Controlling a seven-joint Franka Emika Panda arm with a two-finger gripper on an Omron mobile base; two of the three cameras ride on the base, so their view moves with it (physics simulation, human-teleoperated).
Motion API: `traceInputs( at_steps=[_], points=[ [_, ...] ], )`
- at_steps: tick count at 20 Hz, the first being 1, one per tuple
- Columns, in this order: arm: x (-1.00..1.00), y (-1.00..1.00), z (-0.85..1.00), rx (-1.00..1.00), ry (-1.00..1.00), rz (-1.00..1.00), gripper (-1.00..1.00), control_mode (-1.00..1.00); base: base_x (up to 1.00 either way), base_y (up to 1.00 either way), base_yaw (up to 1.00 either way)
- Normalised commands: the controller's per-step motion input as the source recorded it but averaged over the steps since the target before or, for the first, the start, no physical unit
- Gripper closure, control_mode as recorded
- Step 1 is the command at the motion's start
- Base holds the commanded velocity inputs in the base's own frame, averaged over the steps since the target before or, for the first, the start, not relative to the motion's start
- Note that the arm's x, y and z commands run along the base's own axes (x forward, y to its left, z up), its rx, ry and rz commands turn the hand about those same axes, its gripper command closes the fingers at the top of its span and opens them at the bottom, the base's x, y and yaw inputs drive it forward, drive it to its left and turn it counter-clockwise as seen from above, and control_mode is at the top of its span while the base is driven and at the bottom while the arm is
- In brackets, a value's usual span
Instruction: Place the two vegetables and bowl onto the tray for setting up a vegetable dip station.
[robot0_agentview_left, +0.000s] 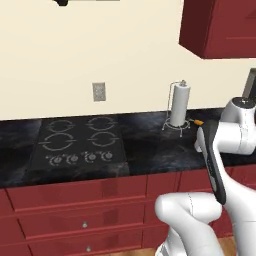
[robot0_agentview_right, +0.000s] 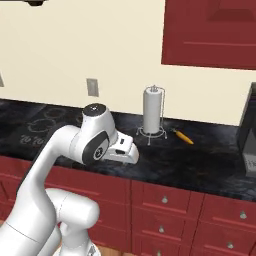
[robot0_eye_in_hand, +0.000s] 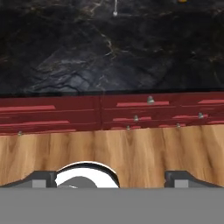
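Observation:
A slim orange carrot (robot0_agentview_right: 183, 136) lies on the dark stone counter (robot0_agentview_right: 200, 160), just right of the paper towel stand; its end peeks out beside my arm (robot0_agentview_left: 199, 121). My gripper (robot0_eye_in_hand: 111, 179) is open, its two dark fingertips (robot0_eye_in_hand: 43, 178) set wide apart with nothing between them. It hangs in front of the counter's edge, well short of the carrot, looking down at the drawers and floor. My white hand (robot0_agentview_right: 122, 150) sits left of the carrot. The bowl, the tray and a second vegetable are out of view.
A paper towel roll on a wire stand (robot0_agentview_left: 179, 106) is at the back of the counter. A black cooktop (robot0_agentview_left: 80, 142) lies to the left. A dark appliance (robot0_agentview_right: 248, 130) stands at the far right. Red drawers (robot0_eye_in_hand: 131, 111) and a wood floor (robot0_eye_in_hand: 131, 148) are below.

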Motion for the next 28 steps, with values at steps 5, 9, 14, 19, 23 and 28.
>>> traceInputs(
  at_steps=[5,9,14,19,23,28],
  points=[
    [0.00,0.00,0.00,0.00,0.00,0.00,-1.00,1.00,0.39,-0.99,0.01],
    [0.00,0.00,0.00,0.00,0.00,0.00,-1.00,1.00,0.42,-0.96,-0.02],
    [0.00,0.00,0.00,0.00,0.00,0.00,-1.00,1.00,0.51,-0.77,-0.04],
    [0.00,0.00,0.00,0.00,0.00,0.00,-1.00,1.00,0.24,-0.07,-0.04],
    [0.00,0.00,0.00,0.00,0.00,0.00,-1.00,1.00,-0.01,0.27,-0.04],
    [0.00,0.00,0.00,0.00,0.00,0.00,-1.00,1.00,-0.06,0.56,-0.02]
  ],
)
